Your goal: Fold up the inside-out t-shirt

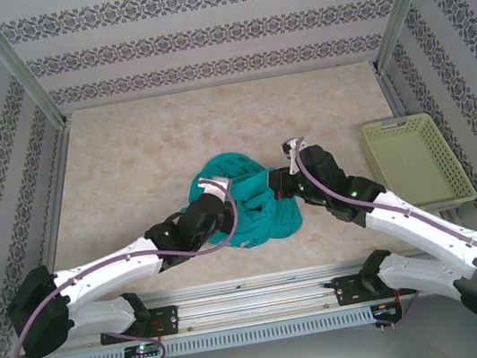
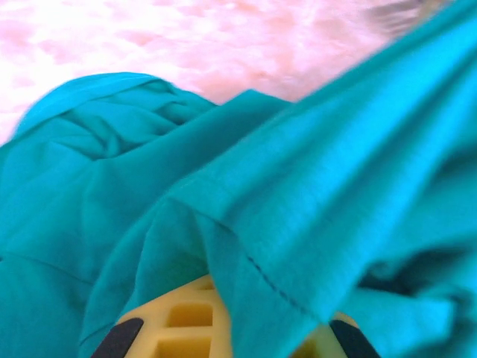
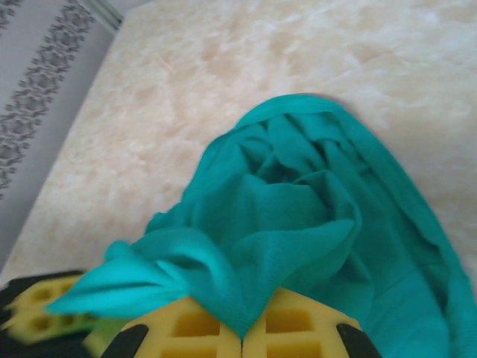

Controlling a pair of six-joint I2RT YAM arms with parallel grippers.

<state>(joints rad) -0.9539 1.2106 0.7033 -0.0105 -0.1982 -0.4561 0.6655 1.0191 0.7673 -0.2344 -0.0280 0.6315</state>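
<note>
At the near side of the desk (image 1: 211, 120) the two arms reach inward toward each other, and the teal t-shirt (image 1: 258, 214) lies bunched in a heap between them, near the desk's middle and closer to the front edge than to the back. The left end effector (image 1: 227, 204) is at the heap's left flank. Its wrist view shows a stitched hem draped down between the yellow fingers (image 2: 175, 324), so it appears clamped narrow on a fold of the cloth. The right end effector (image 3: 242, 339) is at the heap's right flank, its fingers pressed together with a peak of fabric pinched between them. Each arm thus has the shirt directly ahead of its fingers, with neither nearer than the other. The crumpled mass is roughly round and fills the gap between the two grips. Judging from this, the next move is for the right gripper to let go of the cloth and grip it anew before any fold. Farther right, well apart from the shirt, sits the pale basket (image 1: 413, 160), and beyond the heap is bare desk.
</note>
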